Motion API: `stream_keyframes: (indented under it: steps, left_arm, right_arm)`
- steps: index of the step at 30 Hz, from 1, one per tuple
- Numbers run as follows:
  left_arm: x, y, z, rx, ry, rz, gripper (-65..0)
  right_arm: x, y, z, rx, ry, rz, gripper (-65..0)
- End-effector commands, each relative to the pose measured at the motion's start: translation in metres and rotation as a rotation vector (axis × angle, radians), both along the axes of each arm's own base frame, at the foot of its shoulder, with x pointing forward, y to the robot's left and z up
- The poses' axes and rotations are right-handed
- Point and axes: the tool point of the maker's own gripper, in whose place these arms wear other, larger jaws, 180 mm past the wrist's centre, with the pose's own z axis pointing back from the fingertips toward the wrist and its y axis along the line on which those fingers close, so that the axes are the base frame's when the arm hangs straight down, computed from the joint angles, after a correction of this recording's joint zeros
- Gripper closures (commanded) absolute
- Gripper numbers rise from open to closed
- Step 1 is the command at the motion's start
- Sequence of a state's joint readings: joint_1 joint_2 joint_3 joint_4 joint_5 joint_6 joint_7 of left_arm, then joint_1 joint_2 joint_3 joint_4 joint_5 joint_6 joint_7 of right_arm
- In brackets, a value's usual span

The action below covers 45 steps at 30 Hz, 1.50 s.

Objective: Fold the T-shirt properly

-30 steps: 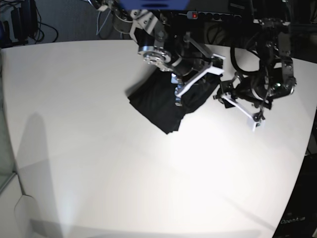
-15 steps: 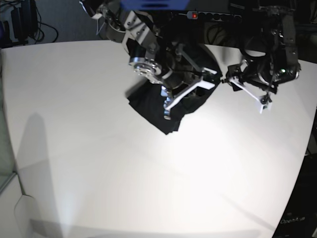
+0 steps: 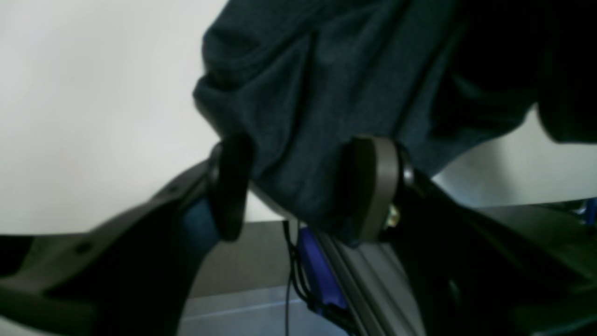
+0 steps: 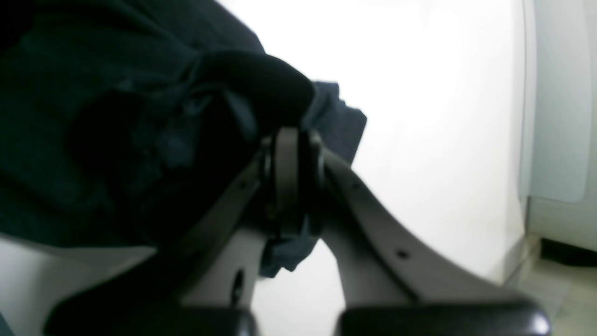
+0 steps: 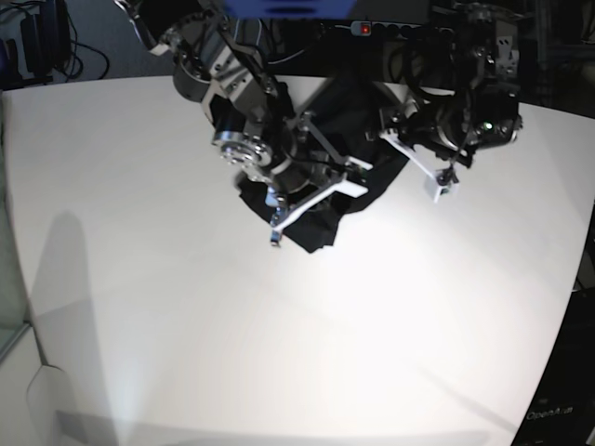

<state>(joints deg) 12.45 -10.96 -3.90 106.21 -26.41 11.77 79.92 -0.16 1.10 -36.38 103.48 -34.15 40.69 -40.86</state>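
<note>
Both arms have swung leftward across the white table (image 5: pixel 139 307) since a second ago. Pinched flat between the closed fingers of the right gripper (image 4: pixel 291 177) is a fold of the black T-shirt (image 5: pixel 321 200), the rest bunched to that gripper's left. Around another fold stands the left gripper (image 3: pixel 303 186), pads (image 3: pixel 373 186) wide apart; whether they grip the cloth cannot be told.

The right gripper (image 5: pixel 272 221) stays almost still, holding a fold of the T-shirt (image 5: pixel 321 218). The left gripper moves inward onto the cloth's far edge, fabric now between its spread fingers (image 3: pixel 373 186).
</note>
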Motion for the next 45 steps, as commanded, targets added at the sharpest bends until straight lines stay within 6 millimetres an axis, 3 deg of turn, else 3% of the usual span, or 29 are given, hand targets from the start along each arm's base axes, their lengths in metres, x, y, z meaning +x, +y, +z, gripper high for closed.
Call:
stream_keyframes:
  steps: [1,8,11,18,25,28,36,45]
  left_arm:
    - [0.001,-0.002,0.001,-0.005,-0.002,-0.008,-33.2]
    - [-0.019,0.004,-0.036,0.001,0.144,0.010,-33.2]
    - [-0.014,0.007,-0.039,0.007,0.152,0.017,-33.2]
    - [0.017,0.038,-0.041,0.186,0.111,0.043,-33.2]
    - [0.054,0.059,-0.027,0.298,0.045,0.060,-33.2]
    - [0.070,0.057,-0.019,0.288,0.015,0.066,-33.2]
    - [0.117,0.027,0.006,0.229,-0.130,0.080,-33.2]
    - [0.143,-0.007,0.008,0.149,-0.126,0.076,-33.2]
  right_arm:
    - [0.006,0.007,0.013,0.045,-0.032,0.003,0.0]
    - [0.006,0.008,0.014,0.048,-0.032,0.003,0.0]
    - [0.007,0.008,0.015,0.048,-0.035,0.003,0.0]
    - [0.011,0.008,0.019,0.049,-0.049,0.001,0.0]
    - [0.011,0.007,0.018,0.047,-0.047,-0.001,0.0]
    - [0.011,0.007,0.018,0.047,-0.045,-0.001,0.0]
    - [0.002,0.007,0.010,0.046,-0.018,-0.002,0.0]
    - [-0.008,0.006,0.001,0.044,0.012,-0.002,0.0]
